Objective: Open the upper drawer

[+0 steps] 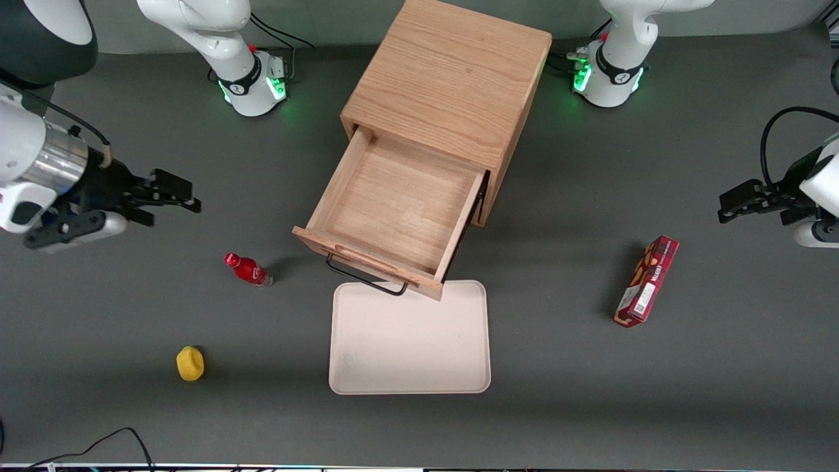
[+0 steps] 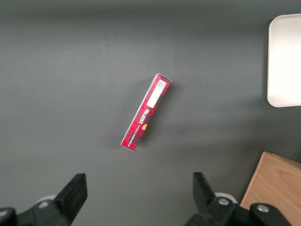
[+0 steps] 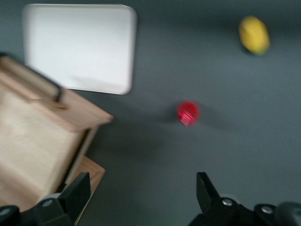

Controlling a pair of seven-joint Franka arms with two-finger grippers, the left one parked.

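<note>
My hand (image 1: 187,196) hangs in the air above the worktop (image 1: 557,393) at the working arm's end, well apart from the cabinet (image 1: 452,85), its fingers (image 3: 77,193) spread apart and holding nothing. The forearm reaches down from the edge of the front view with the fingers pointing down at the worktop.

Nearest the hand I see one small red bottle (image 1: 248,269) standing on the worktop, nearer to the front camera than the hand. One yellow fruit-like object (image 1: 190,363) sits nearer the camera still.

The upper drawer (image 1: 393,210) stands pulled well out of the one cabinet, its inside bare wood, its black bar handle (image 1: 364,278) overhanging the edge of one pale tray (image 1: 409,373).

Toward the parked arm's end lies one red tartan box (image 2: 146,114), flat on the worktop.
</note>
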